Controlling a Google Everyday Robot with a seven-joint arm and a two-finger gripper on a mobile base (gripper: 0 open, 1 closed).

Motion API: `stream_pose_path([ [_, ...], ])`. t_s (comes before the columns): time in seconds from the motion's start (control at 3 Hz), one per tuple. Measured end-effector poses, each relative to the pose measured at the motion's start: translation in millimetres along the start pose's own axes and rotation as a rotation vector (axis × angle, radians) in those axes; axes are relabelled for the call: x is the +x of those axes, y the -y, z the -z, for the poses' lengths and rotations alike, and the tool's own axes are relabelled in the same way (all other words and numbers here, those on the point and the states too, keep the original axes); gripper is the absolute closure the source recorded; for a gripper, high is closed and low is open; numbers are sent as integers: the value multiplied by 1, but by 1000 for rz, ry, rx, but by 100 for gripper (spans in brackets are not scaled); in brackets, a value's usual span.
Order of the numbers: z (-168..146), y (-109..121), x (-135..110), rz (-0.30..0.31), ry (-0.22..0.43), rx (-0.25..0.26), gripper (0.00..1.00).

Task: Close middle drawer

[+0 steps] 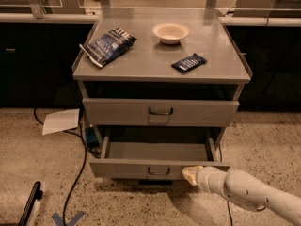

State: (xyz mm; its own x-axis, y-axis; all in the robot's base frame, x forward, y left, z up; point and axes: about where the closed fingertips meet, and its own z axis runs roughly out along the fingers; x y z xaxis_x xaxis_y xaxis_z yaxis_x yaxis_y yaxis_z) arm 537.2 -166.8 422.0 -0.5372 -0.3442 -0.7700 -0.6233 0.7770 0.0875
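The middle drawer [141, 167] is a grey shallow tray with a small dark loop handle [159, 171]. It is pulled out of the grey cabinet and its inside looks empty. My gripper [190, 174], cream-tipped on a white arm, is against the right part of the drawer's front panel, right of the handle. The top drawer [160, 112] above it is closed.
On the cabinet top [150, 60] lie a dark chip bag [108, 45], a white bowl [170, 32] and a dark snack bar [189, 62]. A sheet of paper [61, 121] and a black cable [77, 168] lie on the floor at the left. A dark counter runs behind.
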Motion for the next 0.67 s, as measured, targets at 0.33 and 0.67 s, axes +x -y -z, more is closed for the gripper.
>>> stream_pose_path([
  [0.33,6,50,-14,14,47,68,100],
  [0.67,-2,52,-14,6,46,71,100],
])
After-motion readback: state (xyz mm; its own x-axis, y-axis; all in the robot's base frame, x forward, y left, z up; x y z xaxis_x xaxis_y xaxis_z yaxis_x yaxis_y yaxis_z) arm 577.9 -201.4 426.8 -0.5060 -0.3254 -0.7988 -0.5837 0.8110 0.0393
